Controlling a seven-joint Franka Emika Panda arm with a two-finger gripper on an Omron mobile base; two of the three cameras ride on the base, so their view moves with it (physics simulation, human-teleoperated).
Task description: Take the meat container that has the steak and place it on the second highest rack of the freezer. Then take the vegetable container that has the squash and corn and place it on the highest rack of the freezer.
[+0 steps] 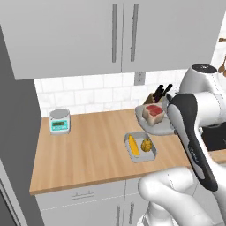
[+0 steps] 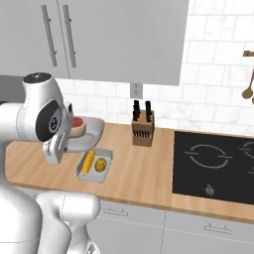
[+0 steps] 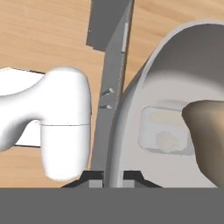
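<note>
I have the steak sitting in its grey meat container, and that container appears lifted clear of the wooden counter, held up next to my arm at the back right of the worktop in the left base view. In the hand view the fingertips sit close together on either side of the container's thin rim, so I read the gripper as clamped on the meat container's edge; the steak itself looms as a blurred brown mass at the right of that view, so I can't make out any detail there. Below and a little in front, the vegetable container rests flat on the counter with the corn lying along its left side and the squash just beside it on the right, the two apart from the raised tray. From the right base view, a knife block stands against the tiled wall just beyond, with the black cooktop further right. Over on the far left of the counter I see a small kitchen scale, well apart from both trays.
</note>
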